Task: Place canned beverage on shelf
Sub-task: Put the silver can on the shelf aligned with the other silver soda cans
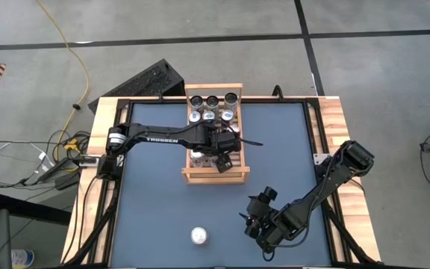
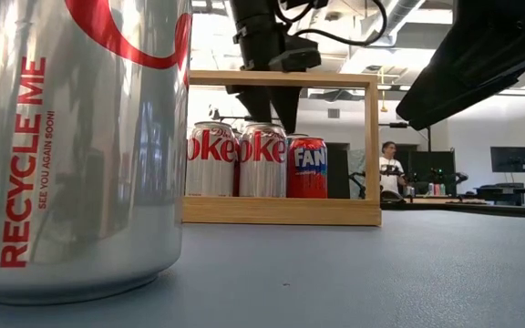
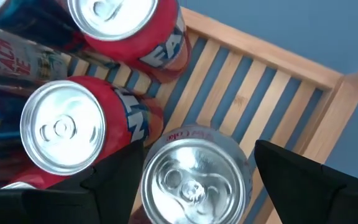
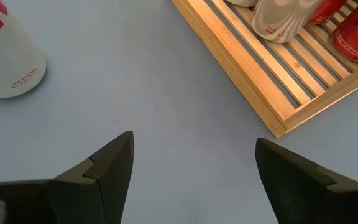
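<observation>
Left gripper (image 3: 191,177) straddled a silver can (image 3: 191,180) on the shelf (image 1: 213,177); right gripper (image 4: 191,168) hung with fingers spread and empty over bare table (image 1: 275,149).

The can stood upright straight below the left hand, its long axis vertical and in line with the approach, one dark finger on each side of its rim; whether the pads actually pressed the wall could not be told, so grip or release was a judgement call. Beside it, just off one finger, stood two red cans (image 3: 64,127), smooth aluminium cylinders with bright pull-tab lids, close enough to be nudged. The shelf was pale wood, thin parallel slats with a raised rail. A further silver can (image 1: 198,236) stood upright on the matte blue table, well clear of the right gripper's fingers and much nearer that arm.
</observation>
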You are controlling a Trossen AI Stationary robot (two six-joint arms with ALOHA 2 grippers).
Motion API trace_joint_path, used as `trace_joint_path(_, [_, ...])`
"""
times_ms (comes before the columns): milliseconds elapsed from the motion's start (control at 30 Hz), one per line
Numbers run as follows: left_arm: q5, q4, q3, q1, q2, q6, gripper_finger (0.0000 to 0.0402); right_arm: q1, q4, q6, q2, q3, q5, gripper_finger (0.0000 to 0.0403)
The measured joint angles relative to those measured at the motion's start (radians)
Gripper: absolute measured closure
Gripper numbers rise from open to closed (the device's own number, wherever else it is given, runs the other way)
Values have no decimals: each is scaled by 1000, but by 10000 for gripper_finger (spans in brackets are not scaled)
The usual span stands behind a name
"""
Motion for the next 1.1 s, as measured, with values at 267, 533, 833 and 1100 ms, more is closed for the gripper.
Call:
trace_joint_path(267, [-13,85,-1,0,2,-7,107,0,0,0,0,0,0,97])
trace_joint_path(533, [56,30,105,-18,-1,158,107,0,0,0,0,0,-4,97])
trace_joint_path(833, [111,-281,288,-199,-187,303,107,0,-14,2,0,0,-7,97])
trace_joint_path(1100, [70,-362,271,-459,-230,169,107,0,-21,7,0,0,-7,97])
